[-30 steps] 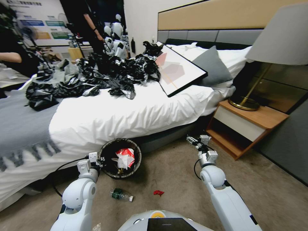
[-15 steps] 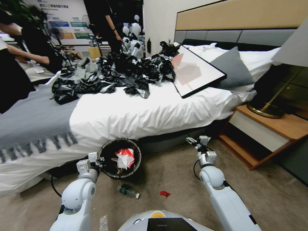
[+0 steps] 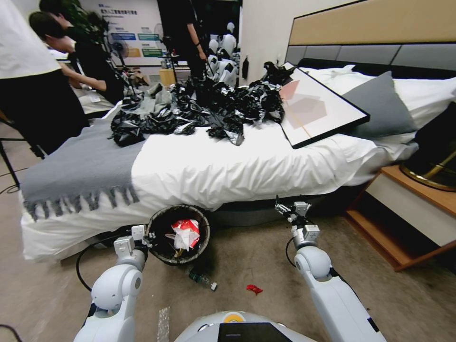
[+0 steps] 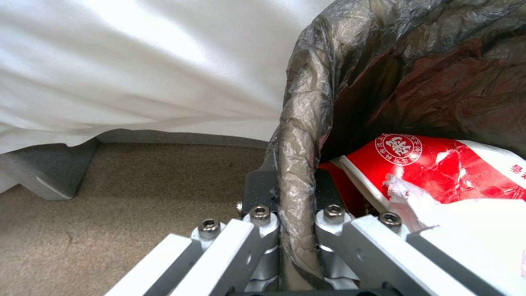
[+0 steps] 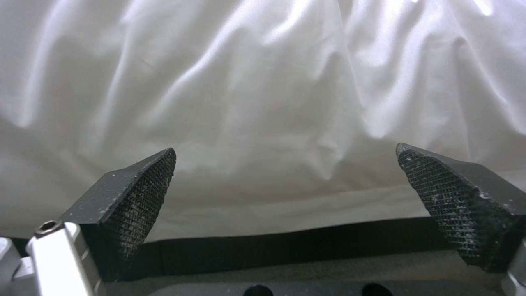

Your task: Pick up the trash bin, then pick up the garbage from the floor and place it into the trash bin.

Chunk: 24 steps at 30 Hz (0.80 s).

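The trash bin [image 3: 205, 240], lined with a dark bag, hangs at the bed's edge with my left gripper [image 3: 148, 236] shut on its rim. In the left wrist view the fingers [image 4: 263, 224] pinch the bag-covered rim [image 4: 298, 135]. A red-and-white wrapper [image 3: 185, 233] [image 4: 438, 160] lies inside. On the carpet in front of the bin lie a small red scrap of garbage [image 3: 254, 289] and a plastic bottle [image 3: 202, 279]. My right gripper [image 3: 286, 208] [image 5: 285, 189] is held open in the air facing the bed sheet, with nothing between its pads [image 5: 139, 193].
The bed [image 3: 228, 166] fills the space ahead, with a heap of black plastic [image 3: 213, 104] and a framed picture [image 3: 318, 107] on it. A wooden nightstand [image 3: 418, 209] stands at the right. People [image 3: 28, 85] stand at the far left. A clear wrapper [image 3: 163, 323] lies near my base.
The whole picture has slid to the right, so the camera has turned left. Both arms keep their pose and the bin stays in the left gripper.
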Motion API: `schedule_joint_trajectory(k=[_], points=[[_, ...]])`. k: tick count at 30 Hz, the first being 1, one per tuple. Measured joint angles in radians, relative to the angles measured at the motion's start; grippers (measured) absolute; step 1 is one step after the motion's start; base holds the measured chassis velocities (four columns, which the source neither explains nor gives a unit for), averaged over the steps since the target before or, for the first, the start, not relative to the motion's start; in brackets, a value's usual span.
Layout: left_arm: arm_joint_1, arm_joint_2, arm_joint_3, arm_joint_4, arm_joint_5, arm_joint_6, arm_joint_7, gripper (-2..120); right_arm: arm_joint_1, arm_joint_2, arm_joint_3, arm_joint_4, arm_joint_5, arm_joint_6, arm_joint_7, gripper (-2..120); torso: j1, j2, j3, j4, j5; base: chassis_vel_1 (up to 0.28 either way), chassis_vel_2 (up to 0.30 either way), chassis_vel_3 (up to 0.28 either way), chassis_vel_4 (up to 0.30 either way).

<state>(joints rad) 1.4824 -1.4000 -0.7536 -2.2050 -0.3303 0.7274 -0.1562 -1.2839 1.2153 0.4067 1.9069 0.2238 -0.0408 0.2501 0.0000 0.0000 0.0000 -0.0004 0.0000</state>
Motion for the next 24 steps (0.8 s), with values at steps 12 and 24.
schedule_joint_trajectory(k=[12,24], points=[[-0.003,-0.004,0.002,0.019,0.005,-0.001,0.000,0,-0.001,0.002,0.000,-0.004,-0.003,-0.002,0.002,100,0.000,0.000,0.000,0.0004,-0.0001,0.075,-0.082,-0.081,0.088],[-0.006,-0.005,0.004,0.022,0.007,-0.001,0.001,0,0.002,0.005,0.000,-0.014,-0.001,-0.006,0.007,100,0.000,0.000,0.000,0.0004,0.0003,0.245,-0.250,-0.244,0.244]])
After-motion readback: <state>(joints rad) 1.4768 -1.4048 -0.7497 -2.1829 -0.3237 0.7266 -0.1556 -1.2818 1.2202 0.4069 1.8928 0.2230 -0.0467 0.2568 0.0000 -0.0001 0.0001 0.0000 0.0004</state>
